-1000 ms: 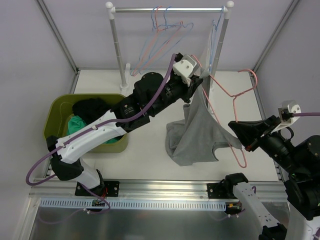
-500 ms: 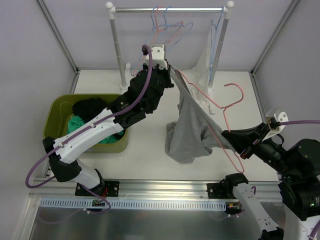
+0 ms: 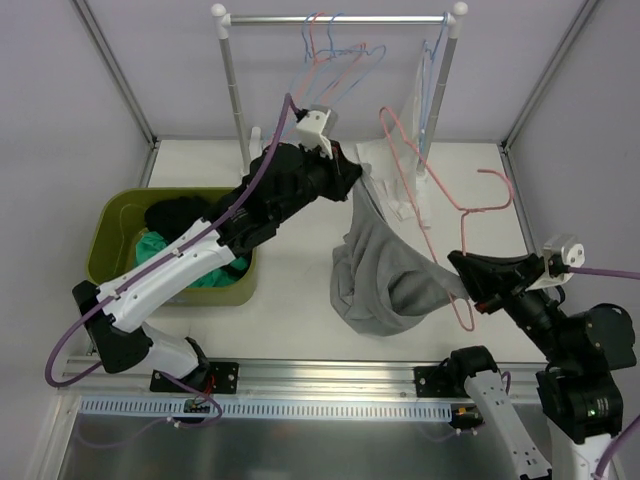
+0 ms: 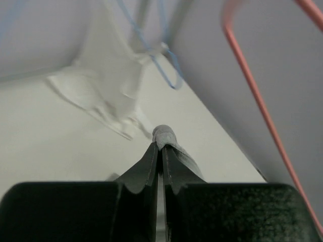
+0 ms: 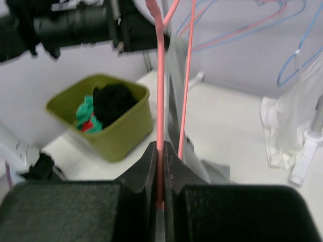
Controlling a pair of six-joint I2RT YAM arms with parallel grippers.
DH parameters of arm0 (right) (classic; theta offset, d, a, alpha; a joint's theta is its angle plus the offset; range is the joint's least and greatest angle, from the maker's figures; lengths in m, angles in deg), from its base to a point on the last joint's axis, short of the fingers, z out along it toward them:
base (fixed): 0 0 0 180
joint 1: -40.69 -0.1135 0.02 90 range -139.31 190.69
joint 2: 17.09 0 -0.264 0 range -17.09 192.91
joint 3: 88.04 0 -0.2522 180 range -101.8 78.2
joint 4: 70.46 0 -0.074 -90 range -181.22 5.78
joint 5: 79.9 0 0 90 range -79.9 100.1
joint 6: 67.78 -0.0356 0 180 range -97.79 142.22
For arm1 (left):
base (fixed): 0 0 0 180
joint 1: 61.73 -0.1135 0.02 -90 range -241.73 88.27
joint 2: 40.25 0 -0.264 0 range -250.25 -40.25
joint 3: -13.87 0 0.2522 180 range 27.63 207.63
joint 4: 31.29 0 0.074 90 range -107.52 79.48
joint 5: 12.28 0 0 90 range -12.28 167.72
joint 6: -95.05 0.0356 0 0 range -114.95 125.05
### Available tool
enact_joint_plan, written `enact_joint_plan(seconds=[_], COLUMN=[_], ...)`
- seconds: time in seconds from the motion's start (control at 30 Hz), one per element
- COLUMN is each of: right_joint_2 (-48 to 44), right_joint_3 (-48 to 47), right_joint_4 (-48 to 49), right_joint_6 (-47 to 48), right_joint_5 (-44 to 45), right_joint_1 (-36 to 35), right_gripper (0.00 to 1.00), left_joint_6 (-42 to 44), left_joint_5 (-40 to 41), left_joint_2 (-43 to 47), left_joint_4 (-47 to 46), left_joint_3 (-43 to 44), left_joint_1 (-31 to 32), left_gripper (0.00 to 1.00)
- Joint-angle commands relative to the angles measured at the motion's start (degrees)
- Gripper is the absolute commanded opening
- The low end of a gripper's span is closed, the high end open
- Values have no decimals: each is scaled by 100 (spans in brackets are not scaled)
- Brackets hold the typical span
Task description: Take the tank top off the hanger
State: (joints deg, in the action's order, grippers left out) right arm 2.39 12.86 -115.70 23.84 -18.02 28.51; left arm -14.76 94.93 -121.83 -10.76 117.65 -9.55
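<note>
The grey tank top (image 3: 385, 285) hangs bunched above the table's middle, partly draped on the pink hanger (image 3: 487, 207). My left gripper (image 3: 353, 173) is shut on the tank top's strap at its upper left end. In the left wrist view the fingertips (image 4: 162, 144) pinch a fold of grey fabric (image 4: 165, 134), with the pink hanger wire (image 4: 257, 96) to the right. My right gripper (image 3: 458, 266) is shut on the hanger's shoulder wire. The right wrist view shows the gripper (image 5: 161, 150) clamping the pink wire (image 5: 160, 101), with grey cloth (image 5: 174, 91) just beyond it.
A green bin (image 3: 110, 225) holding dark and green clothes sits at the left; it also shows in the right wrist view (image 5: 121, 138). A clothes rail (image 3: 335, 18) at the back carries blue and pink hangers (image 3: 330, 60) and a white garment (image 3: 408, 130) by its right post.
The left gripper has shut on the strap and pulled it left, away from the hanger. The right arm has swung the hanger, whose far end now points up toward the rail.
</note>
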Motion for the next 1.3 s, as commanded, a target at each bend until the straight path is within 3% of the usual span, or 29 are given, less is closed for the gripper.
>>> enact_joint_plan(seconds=[0.0,0.1,0.2,0.27,0.3,0.4,0.47,0.6,0.67,0.77,0.8,0.83,1.0,1.27], right_joint_2=[-94,-15,352,599,861,1215,1435,2093,2322,2665,2796,2928,4077,6575], right_joint_3=[530,1057,1313,1296,1157,587,514,-469,-620,-734,-804,-987,-1822,-4518], right_joint_4=[2350,4002,5165,5476,5486,4603,4337,1871,1559,1303,1251,1207,1004,415], right_joint_6=[-645,-1006,-981,-858,-796,-428,-330,-417,-689,-927,-936,-928,-577,162], right_joint_5=[815,1175,1484,1572,1599,1756,1871,1521,1389,1265,1291,1335,2274,3487], right_joint_1=[32,32,23,23,23,32,23,23,23,14,-20,-56,-572,-1005], right_gripper=[0,0,0,0,0,1,0,0,0,0,0,0,0,0], left_joint_6=[-225,-207,-128,-84,-154,-453,-699,-971,-1077,-1148,-1139,-1113,-762,-620], left_joint_5=[-3175,-4793,-5376,-4994,-4312,-2800,-2312,-1477,-1064,-422,-255,-106,511,468], left_joint_2=[178,73,11,72,98,178,169,46,81,230,361,423,1002,1802], left_joint_4=[-614,-789,-826,-826,-817,-660,-492,-97,166,719,878,1027,2126,3419], left_joint_3=[-309,-546,-976,-1503,-1696,-2382,-2787,-3078,-3122,-3026,-2990,-2886,-2569,-2296], left_joint_1=[151,511,888,1021,1031,1022,1013,1013,1004,987,987,987,969,960], left_gripper=[0,0,0,0,0,0,0,0,0,44,80,99,99,99])
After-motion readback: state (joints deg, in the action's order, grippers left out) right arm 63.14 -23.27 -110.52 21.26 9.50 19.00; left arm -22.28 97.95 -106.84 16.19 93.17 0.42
